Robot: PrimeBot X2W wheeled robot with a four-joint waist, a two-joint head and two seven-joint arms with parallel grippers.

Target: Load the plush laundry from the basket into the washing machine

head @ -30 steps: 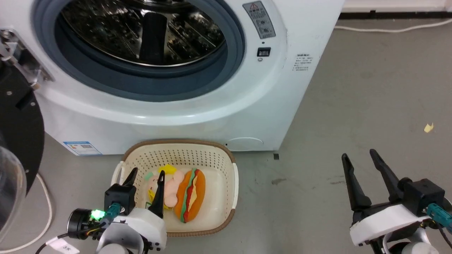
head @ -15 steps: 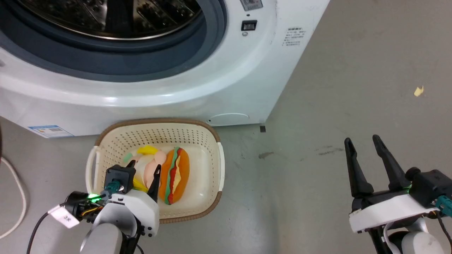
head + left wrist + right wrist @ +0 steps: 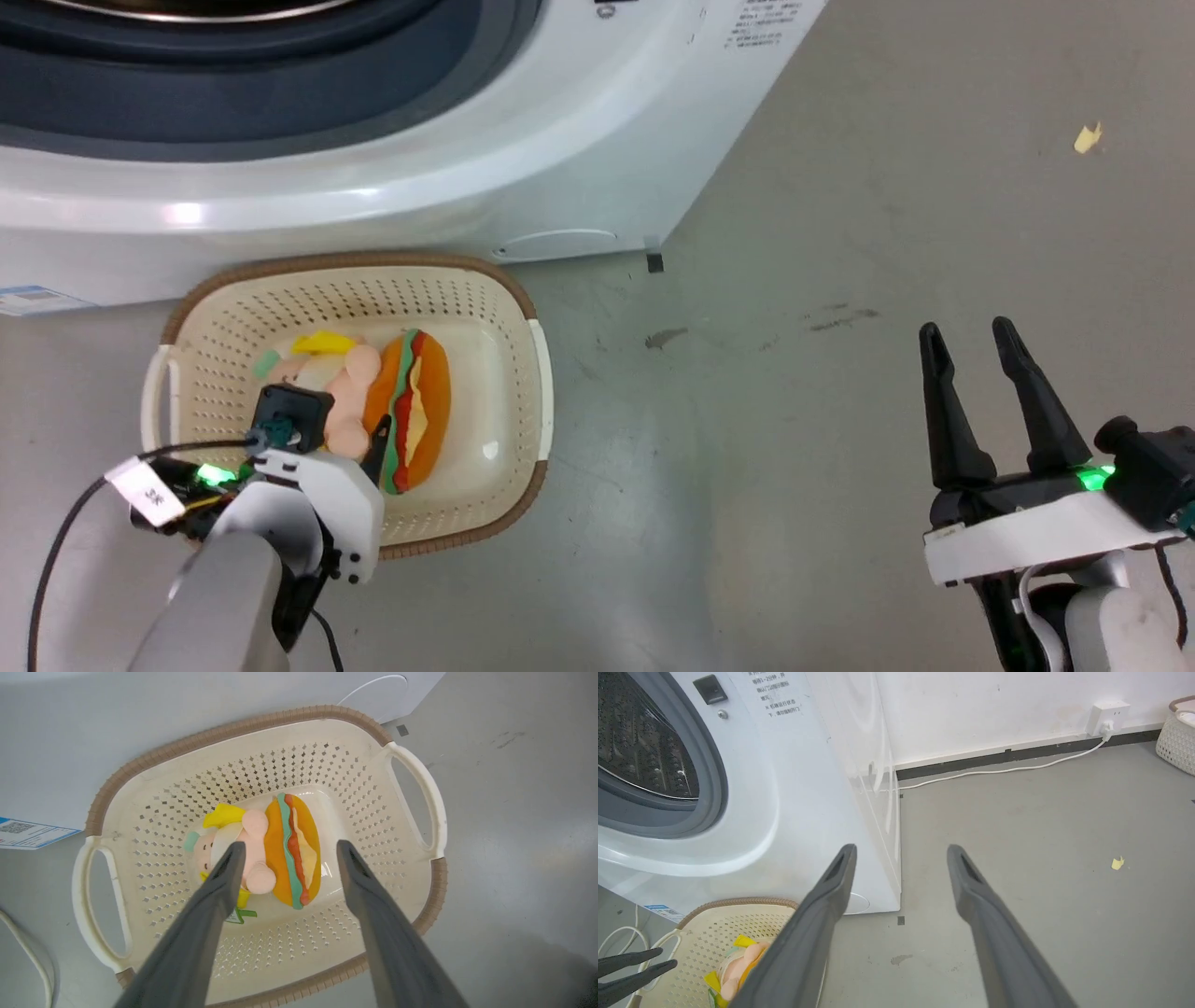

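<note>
The cream basket (image 3: 355,262) (image 3: 233,730) stands on the floor against the white washing machine (image 3: 467,140) (image 3: 784,788). In it lies the plush laundry (image 3: 417,411) (image 3: 299,835), an orange hamburger joined to a pink doll (image 3: 254,826). My left gripper (image 3: 341,429) (image 3: 289,845) hangs open well above the bundle, one finger over the doll and the other past the hamburger's right side, nothing held. Its fingertips (image 3: 658,952) also appear in the right wrist view. My right gripper (image 3: 966,329) (image 3: 901,849) is open over bare floor, far right of the basket. The steel drum (image 3: 640,742) stands open.
A yellow scrap (image 3: 1083,138) (image 3: 1116,862) lies on the grey floor. A white cable (image 3: 994,771) runs along the wall to a socket (image 3: 1108,711). Another white basket (image 3: 1176,742) sits at the far right. A white cord (image 3: 28,952) lies left of the basket.
The head camera has tilted down, so the washer slid up the picture. My left gripper has come lower and further over the basket, closer to the plush. The right gripper stays open.
</note>
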